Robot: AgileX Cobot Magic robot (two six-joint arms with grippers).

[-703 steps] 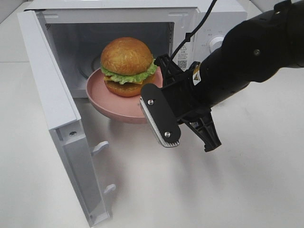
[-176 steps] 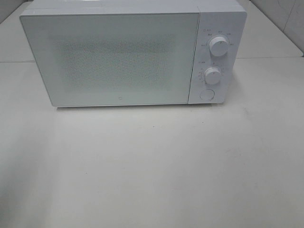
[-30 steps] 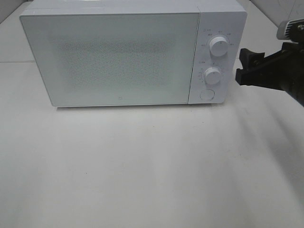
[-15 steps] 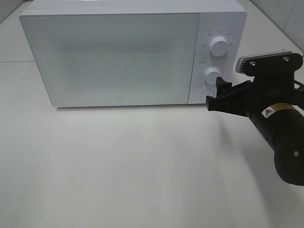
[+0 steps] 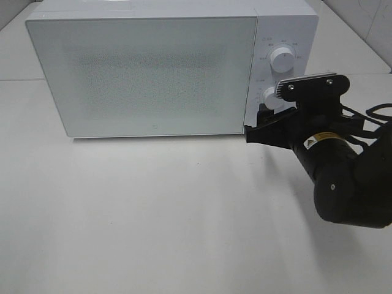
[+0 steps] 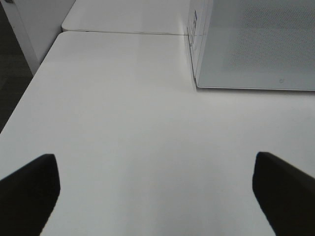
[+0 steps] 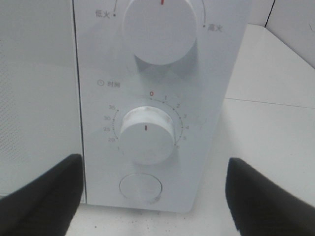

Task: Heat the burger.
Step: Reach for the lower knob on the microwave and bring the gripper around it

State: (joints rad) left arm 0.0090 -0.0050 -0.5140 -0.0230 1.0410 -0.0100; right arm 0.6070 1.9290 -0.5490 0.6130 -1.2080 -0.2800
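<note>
Tabletop (image 5: 153, 214), matte white, under your closed microwave (image 5: 147, 73).
Right gripper (image 5: 264, 111) wide before its timer knob (image 7: 146, 135); left gripper (image 6: 157, 191) wide too.

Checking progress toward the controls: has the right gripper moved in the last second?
Yes. The right gripper has shifted left and lower in the high view, from beside the right edge of the microwave to in front of its lower dial.

Right arm (image 5: 343, 184) black, rounded; yellow label (image 5: 318, 140); silver ribbed pad (image 5: 304, 82), two screws (image 5: 329, 80); black cables (image 5: 375, 114).
</note>
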